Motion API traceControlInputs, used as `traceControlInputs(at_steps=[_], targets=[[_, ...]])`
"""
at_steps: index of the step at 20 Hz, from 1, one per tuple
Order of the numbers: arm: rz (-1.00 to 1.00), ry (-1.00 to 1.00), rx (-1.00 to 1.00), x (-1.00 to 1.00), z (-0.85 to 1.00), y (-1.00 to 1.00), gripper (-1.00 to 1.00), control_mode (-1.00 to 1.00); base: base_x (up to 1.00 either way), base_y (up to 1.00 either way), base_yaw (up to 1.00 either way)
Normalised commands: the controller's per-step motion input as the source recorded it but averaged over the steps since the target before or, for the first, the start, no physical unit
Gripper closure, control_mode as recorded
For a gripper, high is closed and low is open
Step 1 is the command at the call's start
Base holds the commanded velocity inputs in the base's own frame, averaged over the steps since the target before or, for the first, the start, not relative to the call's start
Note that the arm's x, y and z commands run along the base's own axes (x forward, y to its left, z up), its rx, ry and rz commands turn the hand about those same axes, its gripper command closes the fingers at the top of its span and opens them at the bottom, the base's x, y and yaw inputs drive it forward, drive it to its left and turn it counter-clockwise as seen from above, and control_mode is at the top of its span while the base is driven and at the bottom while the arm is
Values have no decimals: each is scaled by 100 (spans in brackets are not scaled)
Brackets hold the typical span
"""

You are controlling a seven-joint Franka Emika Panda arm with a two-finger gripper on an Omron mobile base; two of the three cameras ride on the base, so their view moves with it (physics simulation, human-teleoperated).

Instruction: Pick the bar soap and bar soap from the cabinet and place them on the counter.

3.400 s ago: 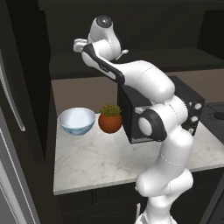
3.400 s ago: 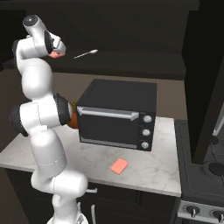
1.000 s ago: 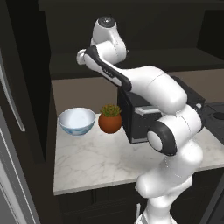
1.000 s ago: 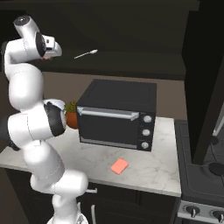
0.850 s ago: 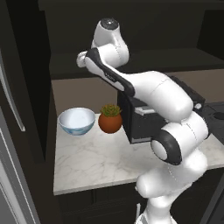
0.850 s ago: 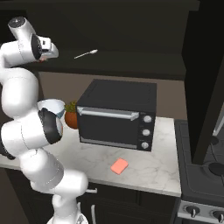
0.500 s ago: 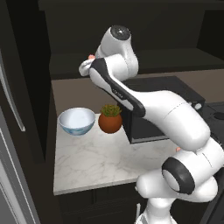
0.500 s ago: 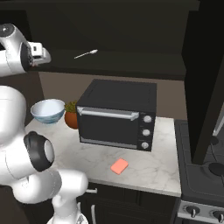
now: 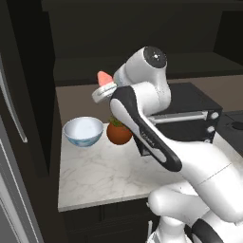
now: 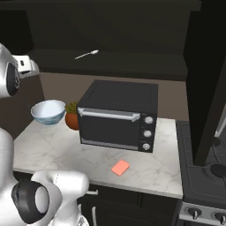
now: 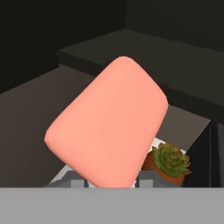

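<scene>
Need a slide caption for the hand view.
Gripper holds a pink soap bar above the potted succulent.

The white arm rises from the lower right of the left base view, bends at a dark-jointed elbow and sweeps up and to the left, its rounded wrist housing held high. From there the hand reaches out leftward, roughly level. The end effector (image 9: pixel 103 87) is closed on a bar soap (image 9: pixel 104 78), whose pink end sticks up above the hand. In the hand view the held bar soap (image 11: pixel 107 122) sits tilted, close to the camera. In the right base view the wrist shows at the left edge, pointing right.
</scene>
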Motion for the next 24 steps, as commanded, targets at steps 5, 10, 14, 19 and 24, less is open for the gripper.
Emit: traceControlInputs(at_steps=[5,10,14,19,24], targets=[[10,0,1,-100,0,-1,100,-100,0,0,0],[11,0,1,-100,0,-7,100,-100,0,0,0],[10,0,0,-100,0,-19,100,-100,0,0,0],[8,2,0,-80,-12,-21,100,-100,0,0,0],[3,17,13,-28,-20,-17,100,-100,0,0,0]])
